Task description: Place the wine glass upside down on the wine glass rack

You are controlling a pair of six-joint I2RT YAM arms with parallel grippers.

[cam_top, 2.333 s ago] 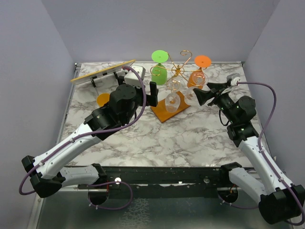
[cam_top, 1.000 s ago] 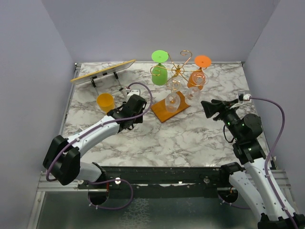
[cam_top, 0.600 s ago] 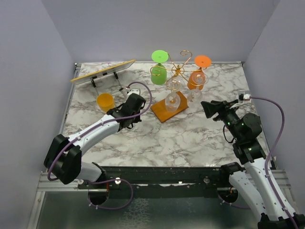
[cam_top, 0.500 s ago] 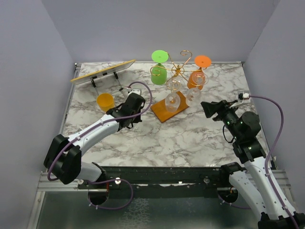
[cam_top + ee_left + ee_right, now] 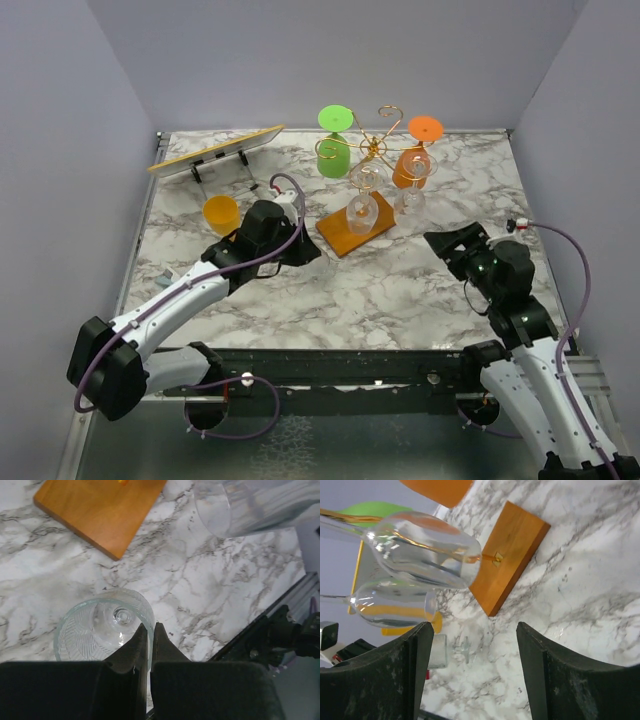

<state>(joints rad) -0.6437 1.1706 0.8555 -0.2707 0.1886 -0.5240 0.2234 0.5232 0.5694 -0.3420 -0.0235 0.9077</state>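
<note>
Standing on the marble table [image 5: 400,290] near the wine glass rack [image 5: 345,238], the wine glass [image 5: 95,625] is right side up, not hung yet. The left gripper [image 5: 148,626] is closed tight, pinching its rim from above. The right gripper [image 5: 474,626] is wide open, holding nothing.

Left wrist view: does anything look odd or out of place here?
Nothing spilled or broken. The left gripper is shut at the rim of a clear wine glass standing upright on the table; whether it pinches the wall is unclear.
</note>
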